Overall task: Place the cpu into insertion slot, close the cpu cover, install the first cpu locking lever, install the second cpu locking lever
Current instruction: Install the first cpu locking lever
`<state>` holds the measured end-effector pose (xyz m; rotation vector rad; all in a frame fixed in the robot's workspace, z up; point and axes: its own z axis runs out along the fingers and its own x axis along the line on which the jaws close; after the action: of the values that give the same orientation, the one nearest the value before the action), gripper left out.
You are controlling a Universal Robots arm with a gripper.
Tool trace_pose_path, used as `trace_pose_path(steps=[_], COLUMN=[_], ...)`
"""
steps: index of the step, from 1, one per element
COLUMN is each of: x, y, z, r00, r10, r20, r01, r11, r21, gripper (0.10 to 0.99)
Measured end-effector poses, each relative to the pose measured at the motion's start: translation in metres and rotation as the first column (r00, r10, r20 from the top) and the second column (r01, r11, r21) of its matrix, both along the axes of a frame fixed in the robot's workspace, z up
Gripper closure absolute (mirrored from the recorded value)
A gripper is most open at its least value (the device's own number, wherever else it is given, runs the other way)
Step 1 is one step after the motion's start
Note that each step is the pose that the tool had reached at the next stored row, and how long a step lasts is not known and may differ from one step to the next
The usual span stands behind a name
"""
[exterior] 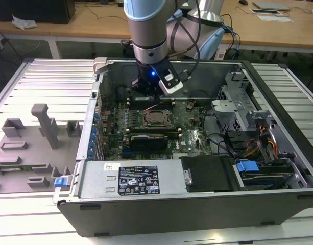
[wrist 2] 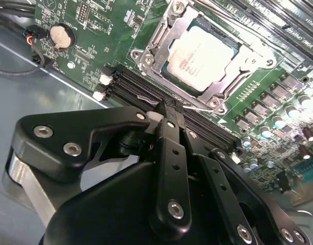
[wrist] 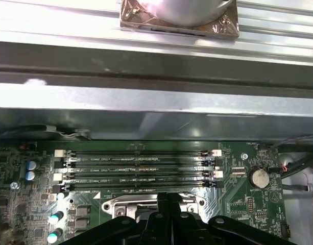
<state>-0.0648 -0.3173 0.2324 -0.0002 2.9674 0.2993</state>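
The cpu lies in the insertion slot with the cpu cover down over it. The gripper, fingers pinched together, hangs at the slot's edge by the memory slots. The locking levers look unlatched, though this is hard to judge.

cover: mostly hidden behind the gripper in the first wrist view.
memory slots: partly covered by the gripper in the second wrist view.
arm: cut off at the exterior view's upper edge.
cpu: too small there to judge seating.

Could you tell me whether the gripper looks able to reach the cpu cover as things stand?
Probably yes: the gripper hovers just beside the cpu cover, over the memory slots, with nothing between them.
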Motion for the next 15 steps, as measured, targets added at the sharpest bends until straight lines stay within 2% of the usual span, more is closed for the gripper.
trace_pose_path(steps=[7,9,15], x=[0.0016,0.0018,0.002], y=[0.0034,0.0043,0.0044], z=[-0.0029,-0.006,-0.0095], r00=[1.0,0.9999,0.9999], r10=[-0.009,-0.011,-0.01], r20=[0.0001,0.0005,0.0018], r01=[0.009,0.011,0.01], r11=[1.0,0.9999,0.9999], r21=[-0.002,-0.002,-0.003], gripper=[0.98,0.98,0.98])
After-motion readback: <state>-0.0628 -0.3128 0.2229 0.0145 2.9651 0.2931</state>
